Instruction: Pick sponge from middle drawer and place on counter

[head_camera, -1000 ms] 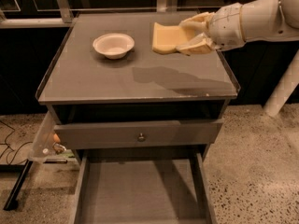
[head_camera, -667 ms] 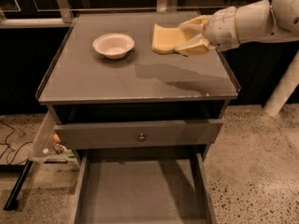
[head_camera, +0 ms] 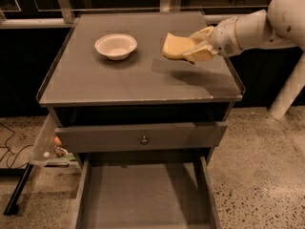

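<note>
A robot's pale hand [head_camera: 198,49] reached in from the right of a round white bowl [head_camera: 116,46], clamped around one end of the sponge [head_camera: 175,46]. The sponge hung to the right of the bowl, level with it and well apart from it, over the grey table [head_camera: 119,85].

Compared with a second earlier, the sponge and hand had sunk a little towards the table while staying on the same side of the bowl. A soft shadow lay on the table just below and in front of the sponge, so it probably had not quite touched down.

This suggested that the carry was finished and the put-down was under way. What remained was to lower the sponge the rest of the way, let go and pull back.

The sponge was a small, soft, pale yellow pad, smaller than the bowl. Its free end pointed towards the bowl and its edge curled slightly where it was pinched. It looked light and easily squashed.

Far below the bowl, the middle drawer [head_camera: 143,199] stood pulled out, its dark flat floor bare. Above it sat the drawer front with a small round knob [head_camera: 144,139], slightly ajar.
</note>
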Available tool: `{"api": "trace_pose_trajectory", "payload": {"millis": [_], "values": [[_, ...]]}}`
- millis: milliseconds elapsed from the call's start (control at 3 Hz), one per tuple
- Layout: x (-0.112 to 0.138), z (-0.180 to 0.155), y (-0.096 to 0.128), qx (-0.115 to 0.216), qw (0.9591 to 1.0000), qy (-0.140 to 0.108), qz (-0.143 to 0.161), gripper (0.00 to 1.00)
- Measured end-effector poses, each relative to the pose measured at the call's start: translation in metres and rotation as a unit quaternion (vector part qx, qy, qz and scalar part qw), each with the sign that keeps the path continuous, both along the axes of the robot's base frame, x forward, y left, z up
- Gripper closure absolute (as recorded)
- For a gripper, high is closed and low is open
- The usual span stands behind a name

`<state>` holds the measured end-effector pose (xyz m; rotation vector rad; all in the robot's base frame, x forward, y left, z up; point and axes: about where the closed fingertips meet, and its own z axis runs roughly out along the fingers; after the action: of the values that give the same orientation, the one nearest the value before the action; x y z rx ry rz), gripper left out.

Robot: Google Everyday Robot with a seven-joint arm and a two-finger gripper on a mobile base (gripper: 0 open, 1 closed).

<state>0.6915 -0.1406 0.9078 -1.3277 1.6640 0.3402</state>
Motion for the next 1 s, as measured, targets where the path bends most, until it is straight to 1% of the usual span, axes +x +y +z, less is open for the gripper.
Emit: {"api": "trace_pose_trajectory", "payload": {"millis": [333, 667, 1000], "values": [[0.008, -0.025, -0.004, 0.0, 0.9988, 0.044, -0.022, 1.0], [0.008, -0.047, -0.005, -0.007, 0.9963, 0.079, -0.031, 1.0], [0.008, -0.064, -0.006, -0.013, 0.9939, 0.102, -0.04, 0.91]]}}
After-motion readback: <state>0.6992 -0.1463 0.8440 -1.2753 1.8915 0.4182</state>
